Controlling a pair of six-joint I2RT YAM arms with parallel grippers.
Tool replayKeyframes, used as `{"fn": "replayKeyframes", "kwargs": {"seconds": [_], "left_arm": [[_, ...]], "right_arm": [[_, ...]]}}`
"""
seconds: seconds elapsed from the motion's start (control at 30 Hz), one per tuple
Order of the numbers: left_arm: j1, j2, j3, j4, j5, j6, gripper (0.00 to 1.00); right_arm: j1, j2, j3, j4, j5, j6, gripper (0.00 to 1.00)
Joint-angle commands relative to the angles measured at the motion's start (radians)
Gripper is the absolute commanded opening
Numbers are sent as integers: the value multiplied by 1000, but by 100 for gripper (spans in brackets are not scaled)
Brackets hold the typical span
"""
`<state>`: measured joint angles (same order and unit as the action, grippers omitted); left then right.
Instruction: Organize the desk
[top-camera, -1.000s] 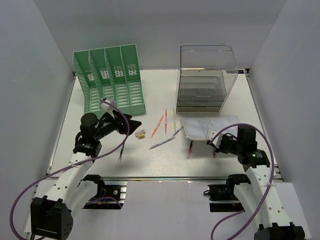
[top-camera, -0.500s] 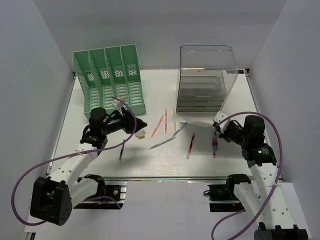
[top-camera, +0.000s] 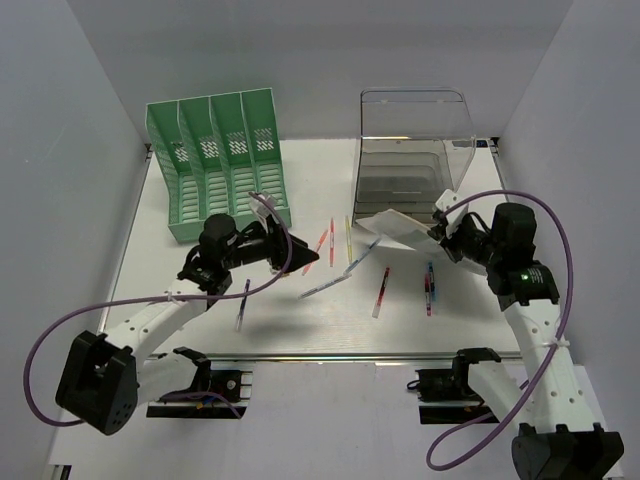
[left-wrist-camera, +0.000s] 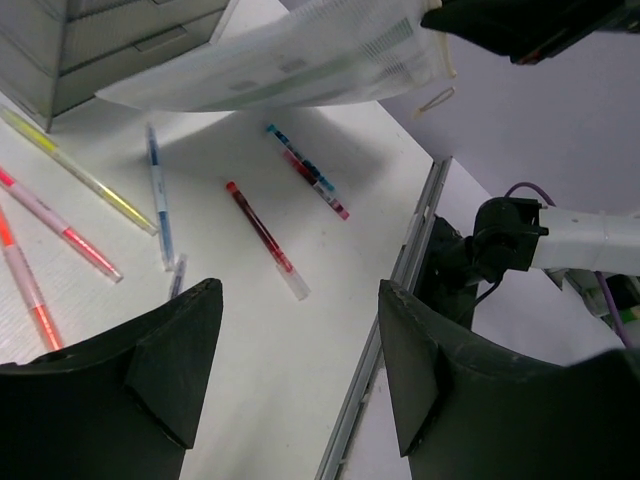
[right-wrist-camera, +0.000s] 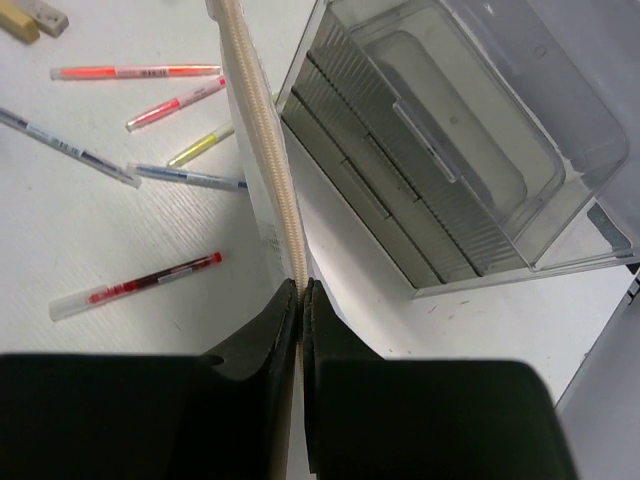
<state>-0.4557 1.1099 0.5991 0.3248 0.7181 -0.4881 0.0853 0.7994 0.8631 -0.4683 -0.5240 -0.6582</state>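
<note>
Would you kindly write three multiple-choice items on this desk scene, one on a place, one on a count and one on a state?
1. Where on the desk does the green file rack stand? A far left; B near right; C centre.
2. How many slots has the rack? A two; B four; C seven.
3. What state is the right gripper in? A shut on the mesh pouch; B open and empty; C out of view.
Answers: 1 A, it stands at the far left corner; 2 B, four compartments show side by side; 3 A, its fingers pinch the pouch's zipped edge.
</note>
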Motion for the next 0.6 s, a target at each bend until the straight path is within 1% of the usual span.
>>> {"fn": "replayKeyframes", "kwargs": {"seconds": [0.0,0.17,0.27,0.33,0.47,0.57], "left_arm": [[-41,25,1,82,-46,-24,73],[-109,82,-4,146,-109,-21,75],[-133,119,-16,252,-141,-21,77],[-155,151,-21,295,-166,-17,77],[-166,200,-30,426,-204,8,79],[-184,249,-30,491,-241,32,81]], "right_arm": [[-2,30,92,50,-37,52,0],[-1,63,163,31,-67,78,0],[-5,86,214,28,-79,111,0],[-4,109,250,22,-91,132,0],[-5,153,327,3,-129,154,0],[-7,181,381,-4,-165,183,0]]}}
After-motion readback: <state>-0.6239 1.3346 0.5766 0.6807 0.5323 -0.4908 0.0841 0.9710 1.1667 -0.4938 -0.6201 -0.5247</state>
